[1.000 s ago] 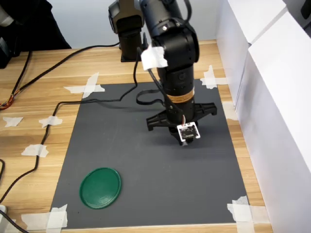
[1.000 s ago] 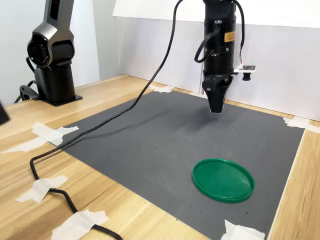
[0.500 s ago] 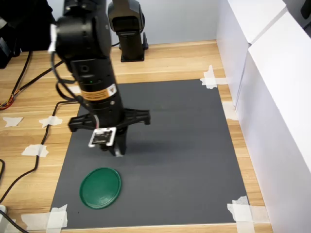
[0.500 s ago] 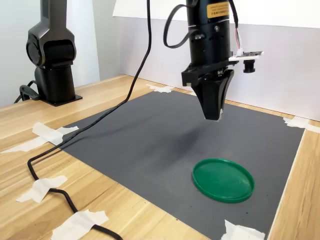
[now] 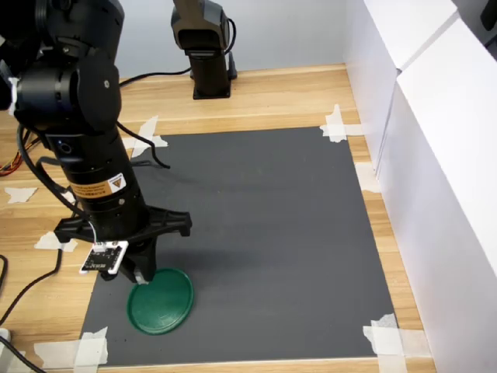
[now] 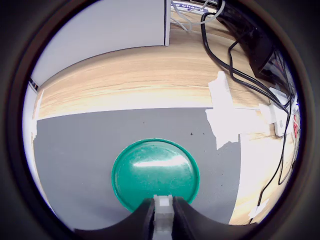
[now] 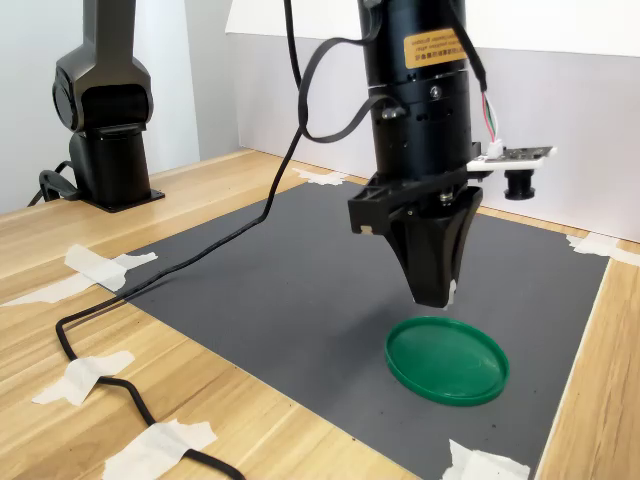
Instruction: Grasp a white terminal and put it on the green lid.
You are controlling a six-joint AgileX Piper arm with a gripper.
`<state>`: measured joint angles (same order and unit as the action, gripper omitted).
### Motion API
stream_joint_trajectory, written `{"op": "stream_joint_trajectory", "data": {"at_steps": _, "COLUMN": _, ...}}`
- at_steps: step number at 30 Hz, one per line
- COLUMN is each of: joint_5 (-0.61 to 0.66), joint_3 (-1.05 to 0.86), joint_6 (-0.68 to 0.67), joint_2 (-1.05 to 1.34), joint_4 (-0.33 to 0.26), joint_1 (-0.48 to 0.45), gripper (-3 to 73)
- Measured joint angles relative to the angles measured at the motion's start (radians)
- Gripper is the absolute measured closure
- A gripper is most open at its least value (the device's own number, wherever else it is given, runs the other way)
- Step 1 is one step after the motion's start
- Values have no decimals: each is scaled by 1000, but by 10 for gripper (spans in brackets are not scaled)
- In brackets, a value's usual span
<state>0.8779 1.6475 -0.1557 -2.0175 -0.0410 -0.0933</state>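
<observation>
The green lid (image 5: 161,301) (image 7: 446,360) (image 6: 155,173) lies flat on the dark mat near its front corner on the first exterior view's left. My gripper (image 5: 142,273) (image 7: 434,296) (image 6: 163,210) hangs just above the lid's edge, pointing down at a slight tilt. In the wrist view a small white terminal (image 6: 163,209) sits pinched between the two fingertips, with the lid right under it. In the second exterior view a sliver of white shows at the gripper tip, a little above the lid.
The grey mat (image 5: 264,241) is taped to a wooden table (image 5: 272,97). White walls (image 5: 435,155) stand along the first exterior view's right. A black arm base (image 5: 203,47) stands at the back, and a black cable (image 7: 110,350) crosses the wood.
The arm has swung across the mat from its far side toward the green lid and risen a little, carrying the white terminal. The lid has not moved.
</observation>
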Motion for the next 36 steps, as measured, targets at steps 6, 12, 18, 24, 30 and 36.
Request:
{"op": "stream_joint_trajectory", "data": {"at_steps": 6, "joint_5": 2, "joint_3": 1, "joint_6": -44, "joint_2": -30, "joint_4": 4, "joint_1": 0, "gripper": 603}}
{"op": "stream_joint_trajectory", "data": {"at_steps": 12, "joint_5": -9, "joint_3": 1, "joint_6": -65, "joint_2": -41, "joint_4": 8, "joint_1": 0, "gripper": 526}}
{"op": "stream_joint_trajectory", "data": {"at_steps": 18, "joint_5": -28, "joint_3": 1, "joint_6": -98, "joint_2": -41, "joint_4": 6, "joint_1": 0, "gripper": 351}}
{"op": "stream_joint_trajectory", "data": {"at_steps": 24, "joint_5": -32, "joint_3": 1, "joint_6": -98, "joint_2": -41, "joint_4": 4, "joint_1": 0, "gripper": 208}}
{"op": "stream_joint_trajectory", "data": {"at_steps": 30, "joint_5": -32, "joint_3": 1, "joint_6": -86, "joint_2": 3, "joint_4": 11, "joint_1": 0, "gripper": 191}}
{"op": "stream_joint_trajectory", "data": {"at_steps": 36, "joint_5": -50, "joint_3": -49, "joint_6": -61, "joint_2": 146, "joint_4": 28, "joint_1": 0, "gripper": 301}}
